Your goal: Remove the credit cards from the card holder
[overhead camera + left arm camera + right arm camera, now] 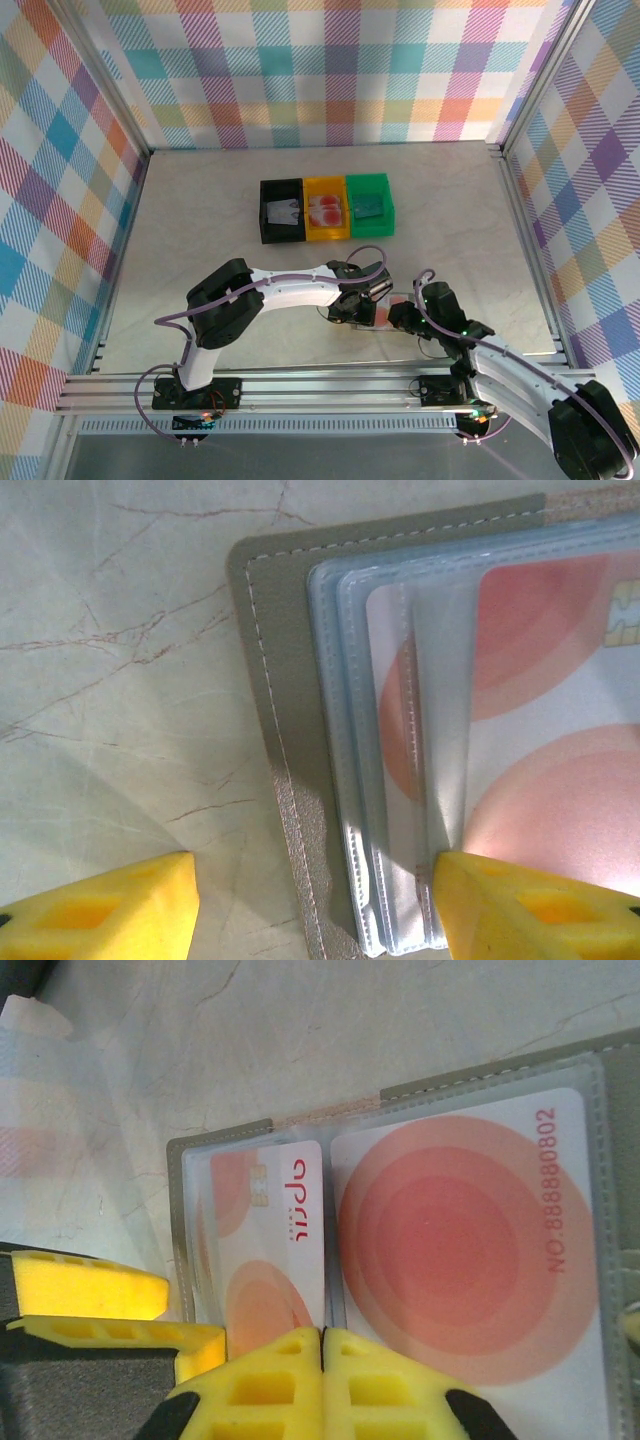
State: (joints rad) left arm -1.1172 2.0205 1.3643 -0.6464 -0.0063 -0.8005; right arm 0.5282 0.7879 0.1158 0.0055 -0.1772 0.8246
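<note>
Card holder (pixel 268 670): lying open and flat on the table (pixel 110 680), grey cover down, clear sleeves (pixel 345 730) up; in the overhead view, tucked between the two grippers.

Credit cards (pixel 450 1250): not yet out; two red-and-white ones side by side inside the card holder's sleeves, with more pink visible through the layers beneath.

Left gripper (pixel 315 885): spread wide and holding nothing; straddling the card holder's stitched edge, with one finger over bare table and the other on the sleeves.

Right gripper (pixel 322 1380): closed tight with no visible gap, sitting at the line between the two cards; impossible to tell whether a thin sleeve edge is caught there.

Bins (pixel 326 208): black, yellow and green in a row on the far side of the card holder, well apart from it.

Long axis, card holder: across the right wrist view as opened out; not readable from overhead, being under the arms.

Long axis, cards: at right angles to that, along the printed number, pointing toward and away from the right fingertips.

Sleeve mouths: direction not readable.

Risk, dragging: likely to pull the whole card holder across the table rather than free a card, unless it is pinned by the left finger.

Risk, pinch: may grab sleeve and card together, locking the card in place.

Risk, slip: slick plastic and thin edges, so easy to lose grip or flip a leaf shut.
</note>
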